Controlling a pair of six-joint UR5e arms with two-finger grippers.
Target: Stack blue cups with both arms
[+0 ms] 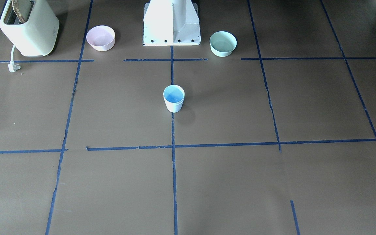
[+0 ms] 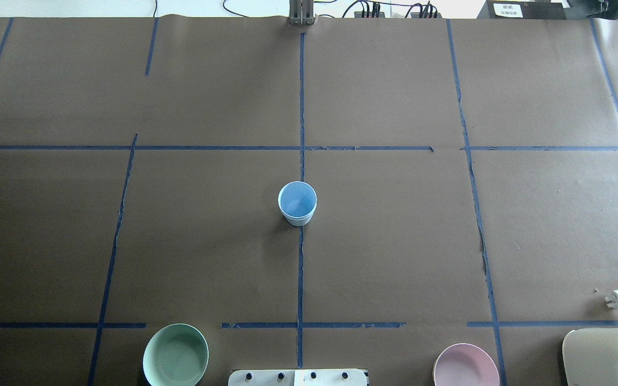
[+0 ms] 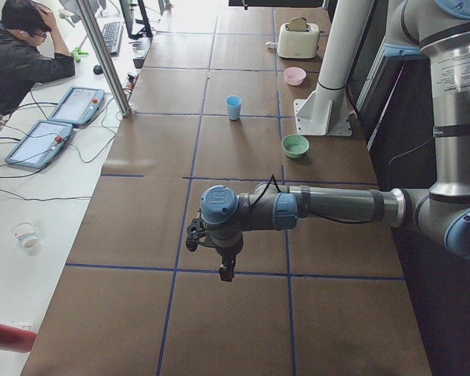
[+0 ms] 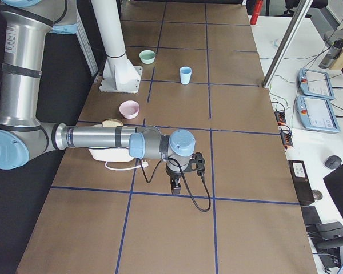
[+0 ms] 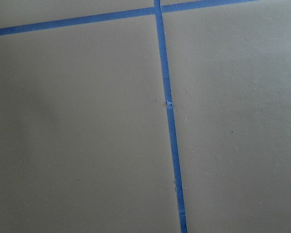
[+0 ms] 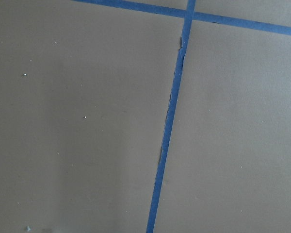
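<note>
One pale blue cup stands upright at the table's middle on the centre tape line, and also shows in the overhead view. I see only this one cup shape and cannot tell whether a second is nested in it. My left gripper shows only in the exterior left view, hanging over the table's left end, far from the cup. My right gripper shows only in the exterior right view, over the right end, far from the cup. I cannot tell whether either is open or shut. Both wrist views show only brown paper and blue tape.
A pink bowl and a mint-green bowl flank the white pedestal at the robot's side. A cream toaster with its loose plug stands beyond the pink bowl. A person sits at the side table.
</note>
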